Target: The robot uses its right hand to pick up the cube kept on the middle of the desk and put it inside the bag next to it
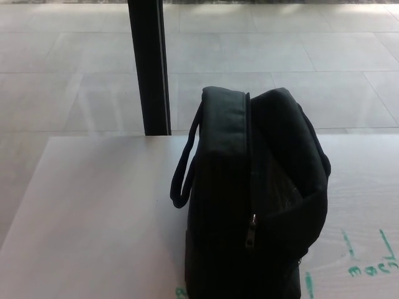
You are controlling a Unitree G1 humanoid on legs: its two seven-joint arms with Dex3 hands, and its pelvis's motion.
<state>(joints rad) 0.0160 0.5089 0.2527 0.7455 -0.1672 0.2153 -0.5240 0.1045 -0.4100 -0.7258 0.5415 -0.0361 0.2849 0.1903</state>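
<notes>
Item: black soft-sided fabric bag (255,205), upright on the pale wood-grain desk (93,218); cube and both hands out of frame.

Detail: bag has a loop handle (184,171), a zip pull (251,223), and a top that appears to gape toward the right. Cube not visible, so its position relative to the right hand cannot be told, nor either hand's finger state. Judged light and rigid; best pinched on opposite flat faces. Green markings (371,265) lie right of the bag.
</notes>
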